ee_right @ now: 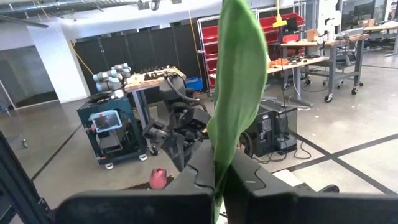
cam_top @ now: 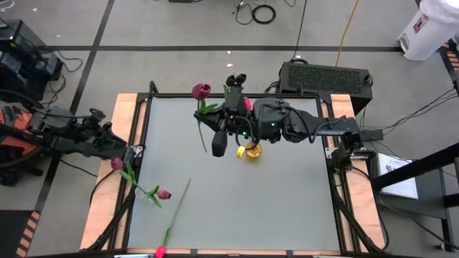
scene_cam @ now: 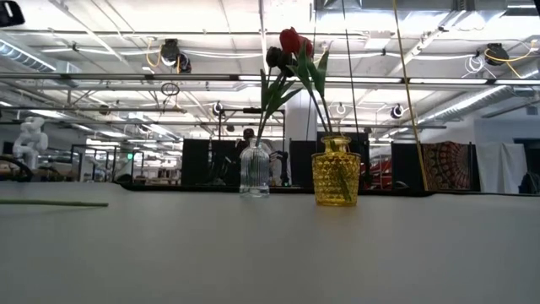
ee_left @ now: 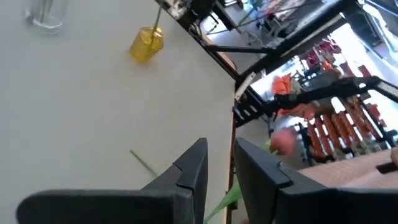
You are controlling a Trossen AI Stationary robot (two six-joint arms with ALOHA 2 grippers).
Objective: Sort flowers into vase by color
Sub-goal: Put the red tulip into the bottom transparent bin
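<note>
Right end effector (cam_top: pixel 217 140) grips a maroon tulip (cam_top: pixel 201 91) stem well left of the yellow vase (cam_top: pixel 251 151); left end effector (cam_top: pixel 129 153) is part open and empty. Recommendation: lower stem vertically, centred over matching vase.

Two vases (scene_cam: pixel 336 171) side by side — mid-table (cam_top: pixel 287 208)

The grey table (cam_top: pixel 287 208) carries a yellow vase (scene_cam: pixel 335 171), a clear vase (scene_cam: pixel 254 169) and loose tulips (cam_top: pixel 159 193).

Overhead and table-level views, both on the yellow vase (cam_top: pixel 252 151).
</note>
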